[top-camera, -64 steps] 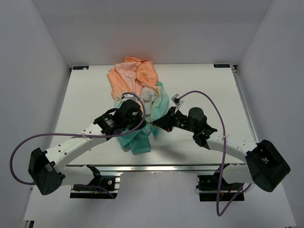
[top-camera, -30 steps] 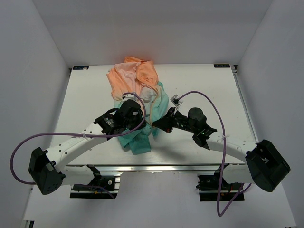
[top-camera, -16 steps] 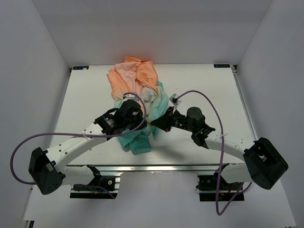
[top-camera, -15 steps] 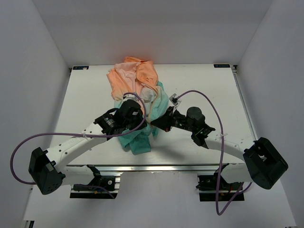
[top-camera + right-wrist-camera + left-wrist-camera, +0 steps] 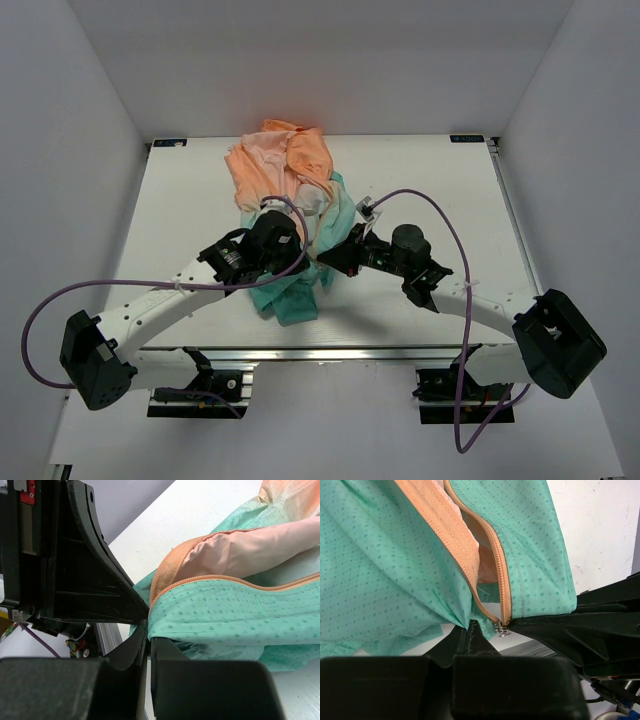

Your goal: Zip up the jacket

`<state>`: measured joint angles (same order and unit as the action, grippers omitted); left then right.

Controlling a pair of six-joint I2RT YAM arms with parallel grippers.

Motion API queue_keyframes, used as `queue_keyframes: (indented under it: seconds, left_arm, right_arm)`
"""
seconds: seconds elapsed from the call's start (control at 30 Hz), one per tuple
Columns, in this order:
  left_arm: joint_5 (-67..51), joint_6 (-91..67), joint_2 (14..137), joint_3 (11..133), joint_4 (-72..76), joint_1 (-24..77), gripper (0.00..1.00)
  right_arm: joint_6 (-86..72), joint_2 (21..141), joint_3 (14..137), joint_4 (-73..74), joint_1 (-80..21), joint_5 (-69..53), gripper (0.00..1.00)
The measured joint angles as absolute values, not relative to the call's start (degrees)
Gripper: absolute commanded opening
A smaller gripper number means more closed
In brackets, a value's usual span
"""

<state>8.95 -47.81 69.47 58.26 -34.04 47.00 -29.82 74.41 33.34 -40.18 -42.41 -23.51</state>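
The left gripper point(image 5: 471, 626), jaws pinched on the teal hem at the lower middle of its wrist view, should serve as anchor and keep the cloth taut. The slider point(image 5: 501, 629) sits just right of it at the foot of the zipper point(image 5: 496, 560). The right gripper point(image 5: 148, 630), clamped on the hem opposite, would have to take that pull and draw it straight along the teeth. The jacket point(image 5: 285, 165) lies crumpled at the centre of the table point(image 5: 180, 190) in the top view, orange above, teal below, tapes parted.
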Motion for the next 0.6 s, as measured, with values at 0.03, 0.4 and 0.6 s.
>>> queue_keyframes:
  seconds: [0.03,0.4,0.6]
  left_arm:
    - [9.0,-47.8,69.4,58.1,-34.1,47.0,0.00]
    - [9.9,-47.9,68.3,57.7,-34.5,47.0,0.00]
    - [10.0,-47.9,68.3,57.7,-34.5,47.0,0.00]
  right_arm:
    - [-29.5,74.4,33.3,-39.8,-42.4,-23.5,0.00]
    - [-28.0,71.6,33.3,-35.9,-42.5,-23.8,0.00]
    - [-27.8,71.4,33.3,-35.0,-42.5,-23.8,0.00]
